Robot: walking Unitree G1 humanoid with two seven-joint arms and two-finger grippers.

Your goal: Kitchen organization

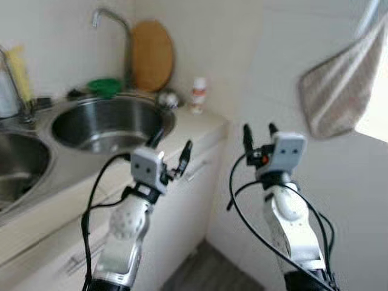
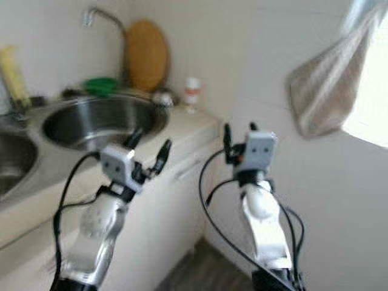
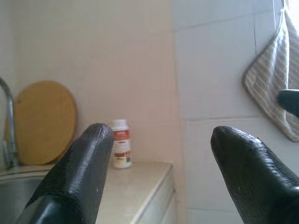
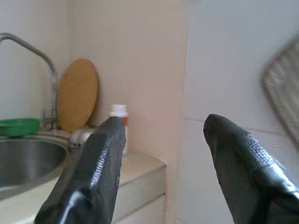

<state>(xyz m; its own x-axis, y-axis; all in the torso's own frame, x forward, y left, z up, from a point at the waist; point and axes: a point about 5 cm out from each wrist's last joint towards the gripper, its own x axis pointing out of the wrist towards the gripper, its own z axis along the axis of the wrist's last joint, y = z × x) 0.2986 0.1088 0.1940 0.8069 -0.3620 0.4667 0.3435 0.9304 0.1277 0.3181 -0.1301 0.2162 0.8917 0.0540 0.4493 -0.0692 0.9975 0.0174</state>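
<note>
Both open, empty hands, left hand and right hand, hover short of the bottle.

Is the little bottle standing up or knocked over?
Standing up. The bottle sits upright on the counter, white cap on top.

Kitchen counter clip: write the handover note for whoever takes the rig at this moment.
Left gripper: open, empty, raised over the counter edge by the round sink.
Right gripper: open, empty, raised off the counter's end, facing the wall.
Small white bottle stands at the counter's back corner; round wooden board leans on the wall behind the tap; green bowl at the sink's rim; towel hangs right.
Done: nothing evident. Left: pick and sort items.
</note>
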